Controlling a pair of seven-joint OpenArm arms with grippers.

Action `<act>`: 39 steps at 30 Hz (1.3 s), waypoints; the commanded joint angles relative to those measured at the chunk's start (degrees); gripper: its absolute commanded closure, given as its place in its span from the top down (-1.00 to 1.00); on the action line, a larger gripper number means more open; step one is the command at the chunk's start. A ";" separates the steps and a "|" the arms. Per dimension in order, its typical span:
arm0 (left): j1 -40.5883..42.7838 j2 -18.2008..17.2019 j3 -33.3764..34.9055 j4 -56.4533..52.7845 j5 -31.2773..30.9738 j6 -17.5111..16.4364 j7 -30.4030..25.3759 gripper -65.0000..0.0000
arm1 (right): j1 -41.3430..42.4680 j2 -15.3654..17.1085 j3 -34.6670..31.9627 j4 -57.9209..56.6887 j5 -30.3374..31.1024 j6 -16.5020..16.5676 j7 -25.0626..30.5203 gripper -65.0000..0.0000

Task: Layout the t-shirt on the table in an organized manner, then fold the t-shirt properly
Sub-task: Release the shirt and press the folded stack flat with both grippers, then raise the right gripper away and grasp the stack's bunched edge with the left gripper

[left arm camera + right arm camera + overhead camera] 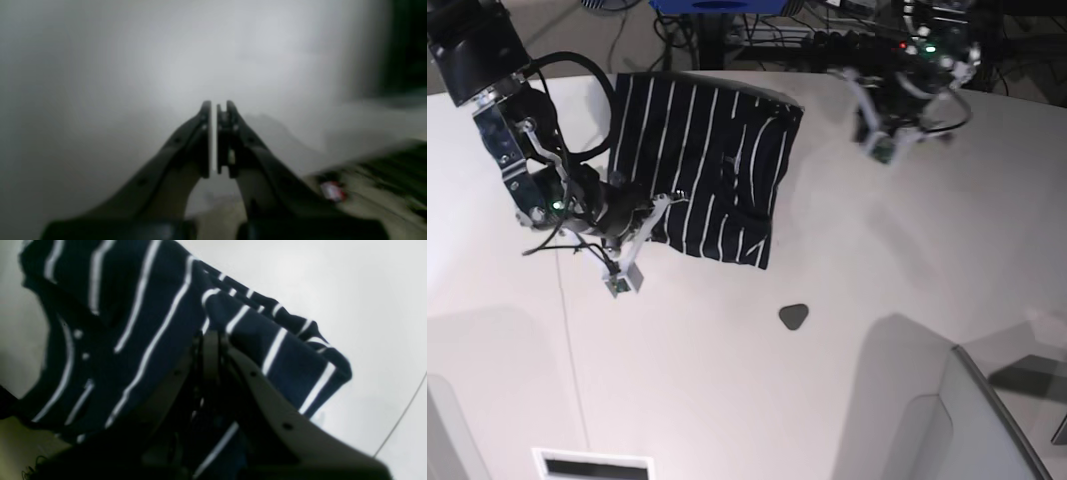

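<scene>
Clamping a fold of the t-shirt (707, 165) near its lower left edge, the right tool (210, 340) sits at about nine o'clock in the base view, its jaws pinched tight on striped cloth, as the right wrist view shows up close. The shirt lies on the desk (847, 380) toward eleven o'clock, in a rough rectangle with one corner lifted into the grip; it looks already doubled over at least partly, since no sleeves or neckline show, though how many folds are finished I cannot tell. My judgement is that folding is under way rather than done, with tidying and final folds left. A small dark grey rounded piece (794, 316) rests near the centre, well apart from the shirt. At about one o'clock the left tool (214, 110) hangs over bare desk, clenched on nothing. The left wrist view is badly blurred, and the shirt's far edge meets the desk's rim, so its outline there is unclear.
</scene>
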 commanded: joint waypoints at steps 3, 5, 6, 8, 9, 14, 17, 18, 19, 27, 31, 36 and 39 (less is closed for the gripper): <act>-3.37 2.21 4.00 3.72 -3.48 0.58 -1.50 -1.00 | 0.21 1.66 0.43 5.81 0.55 0.19 0.67 -1.00; -6.18 3.09 6.55 4.07 -6.73 0.58 -1.50 -1.00 | -0.49 2.37 0.69 8.45 0.55 0.19 0.76 -1.00; -7.85 3.27 7.87 3.80 -8.23 0.58 -1.50 -1.00 | -0.76 2.72 0.87 8.98 0.55 0.19 0.67 -1.00; -11.11 3.27 11.03 1.34 -10.42 0.58 -1.50 -1.00 | -0.93 4.04 1.66 8.98 0.64 0.19 0.76 -1.00; -12.95 3.27 12.44 -0.42 -11.04 0.67 -1.50 -1.00 | -1.11 4.30 2.28 8.71 0.64 0.19 0.76 -1.00; -21.22 4.41 17.10 -13.78 -12.71 0.76 -3.17 -1.00 | -2.87 4.48 5.62 8.45 0.64 0.19 0.67 -1.00; -24.03 5.55 17.45 -22.39 -10.95 0.85 -6.25 -1.00 | -3.04 4.57 6.06 8.45 0.64 0.19 0.67 -1.00; -24.56 5.91 17.45 -24.77 -10.25 0.85 -6.77 -1.00 | -3.04 4.57 6.14 8.36 0.64 0.19 0.67 -1.00; -25.00 6.08 17.27 -26.88 -9.46 0.85 -7.39 -1.00 | -3.04 4.57 6.14 8.01 0.55 0.19 0.76 -1.00; -25.35 5.91 17.01 -34.97 -6.91 3.66 -12.14 -1.00 | -2.25 5.71 6.14 -1.22 0.55 3.01 5.95 -1.00; -25.44 5.91 17.10 -34.79 -7.00 3.75 -12.05 -1.00 | -0.32 5.18 6.23 -7.90 0.55 6.87 6.30 -1.00; -25.44 6.08 17.10 -34.79 -7.08 3.75 -12.05 -1.00 | 0.38 5.27 6.32 -8.61 0.55 7.23 6.39 -1.00; -25.44 6.08 16.92 -33.82 -7.17 3.84 -12.05 -1.00 | 0.03 5.71 6.76 -4.91 0.55 7.23 6.39 -1.00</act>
